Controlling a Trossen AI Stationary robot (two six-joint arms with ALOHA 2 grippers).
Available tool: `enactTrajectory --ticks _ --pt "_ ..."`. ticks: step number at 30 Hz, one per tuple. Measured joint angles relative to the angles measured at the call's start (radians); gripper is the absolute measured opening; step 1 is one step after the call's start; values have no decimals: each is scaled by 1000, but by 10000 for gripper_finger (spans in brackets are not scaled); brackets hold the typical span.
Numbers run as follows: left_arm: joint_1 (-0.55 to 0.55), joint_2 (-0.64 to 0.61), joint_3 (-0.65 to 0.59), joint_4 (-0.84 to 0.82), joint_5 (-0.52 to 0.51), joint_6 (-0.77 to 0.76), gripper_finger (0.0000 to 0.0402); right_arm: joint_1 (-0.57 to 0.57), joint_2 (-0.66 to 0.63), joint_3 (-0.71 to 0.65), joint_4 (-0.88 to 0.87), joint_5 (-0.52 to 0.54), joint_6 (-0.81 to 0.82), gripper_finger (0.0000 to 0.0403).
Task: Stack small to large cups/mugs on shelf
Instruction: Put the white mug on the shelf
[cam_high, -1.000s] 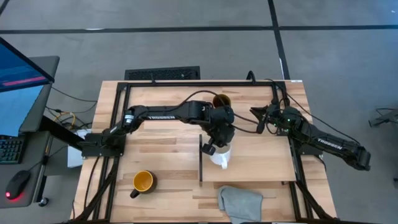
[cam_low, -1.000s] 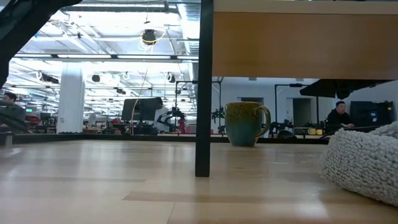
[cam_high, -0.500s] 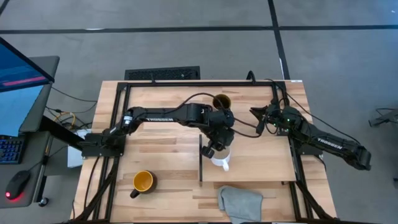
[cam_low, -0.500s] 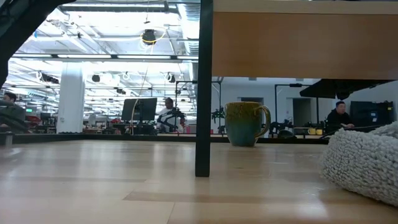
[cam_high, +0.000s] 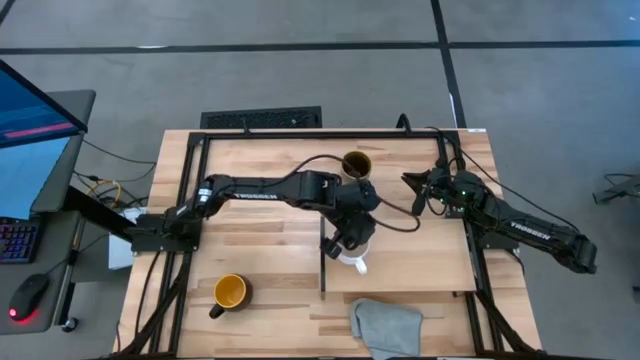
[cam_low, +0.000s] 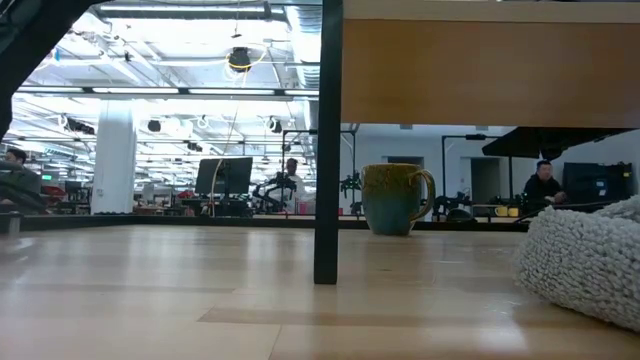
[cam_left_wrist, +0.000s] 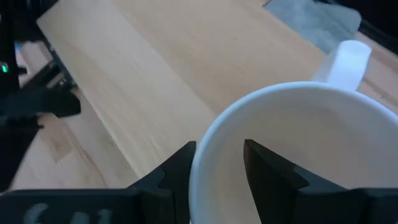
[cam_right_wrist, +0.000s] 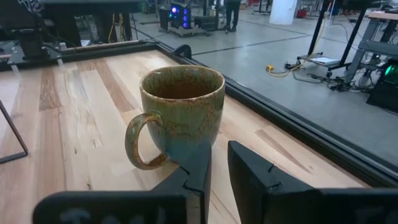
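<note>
Left gripper (cam_high: 344, 243) is held over the shelf (cam_high: 420, 255), near its dark-strip short edge, roughly mid-bench. Its fingers are open astride the rim of the small white mug (cam_high: 355, 258): in the left wrist view one finger (cam_left_wrist: 176, 176) is seen outside the wall and the other inside the bowl. The white mug (cam_left_wrist: 292, 155) is smooth, glossy, thick-walled and round, with a squared handle pointing toward the bench's near edge. Whether its base is touching the board cannot be told.

Right gripper (cam_high: 410, 184) is parked near the far right part of the bench, just off the shelf's far edge, aimed at the olive-brown mug (cam_high: 356, 163). Its fingers (cam_right_wrist: 193, 171) are seen set narrowly apart with nothing between them.

The olive-brown mug (cam_right_wrist: 177, 118) is standing upright on the bare bench near the far edge, about centre. The glaze is mottled green-brown with a crackled pattern, the inside is dark, and a loop handle is on its side. In the low view it (cam_low: 396, 197) is seen beyond the shelf's thin dark leg (cam_low: 327, 150).

The black mug (cam_high: 228, 293) with yellow-orange inside is upright near the near left corner of the bench, well apart from the shelf.

The shelf is a flat rectangular board of pale, smooth wood, raised on thin dark legs. A crumpled grey cloth (cam_high: 385, 325) of nubby terry texture is lying at the near edge, just beside the shelf's near side.
</note>
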Motion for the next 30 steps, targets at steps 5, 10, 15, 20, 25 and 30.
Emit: enactTrajectory --ticks 5,10,15,20,25,30 --pt "-25 0 0 13 -2 47 124 0 0 0 0 0 0 76" --pt "-35 0 0 16 -3 72 124 0 0 0 0 0 1 76" --pt "-36 0 0 17 -3 74 124 0 0 0 0 0 2 76" --pt "-23 0 0 16 4 0 124 0 0 0 0 0 1 76" --pt "-19 0 0 17 5 -17 130 0 0 0 0 0 2 76" --pt "-21 0 0 17 6 -37 170 0 0 0 0 0 2 76"
